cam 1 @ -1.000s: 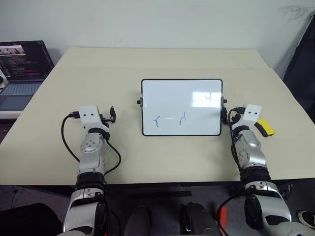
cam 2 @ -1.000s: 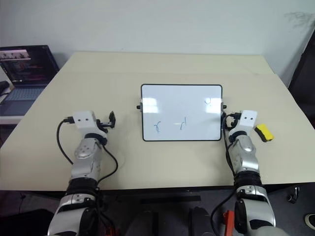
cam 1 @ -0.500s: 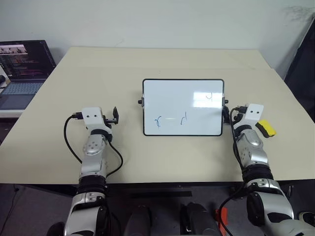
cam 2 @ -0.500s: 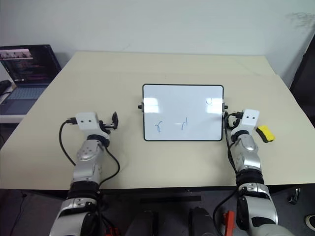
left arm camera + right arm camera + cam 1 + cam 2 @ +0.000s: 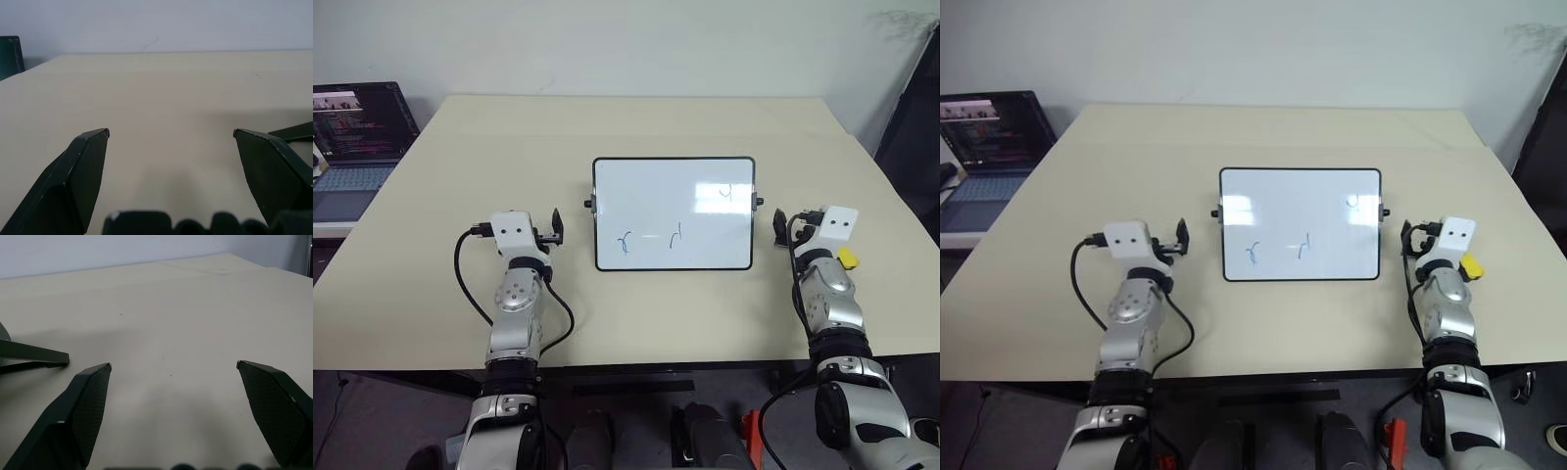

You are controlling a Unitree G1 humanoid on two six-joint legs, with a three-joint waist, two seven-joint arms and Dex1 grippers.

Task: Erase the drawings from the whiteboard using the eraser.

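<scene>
Gleaming rounded whiteboard (image 5: 674,213), thin, perhaps hooked drawings (image 5: 676,236)

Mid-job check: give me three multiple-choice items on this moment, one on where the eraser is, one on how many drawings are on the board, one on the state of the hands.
1. Where is the eraser?
A. on the whiteboard
B. on the table beside the right wrist
C. in the left hand

2. How many blue drawings are on the whiteboard?
A. none
B. three
C. six

3. What state are the hands in?
A. both open and empty
B. right shut on the eraser
C. left shut on the board

Answers:
1. B, its yellow block peeks out beside the right wrist.
2. B, two squiggles sit low and one near the upper right corner.
3. A, the left hand and the right hand both show spread fingers with bare table between.
</scene>
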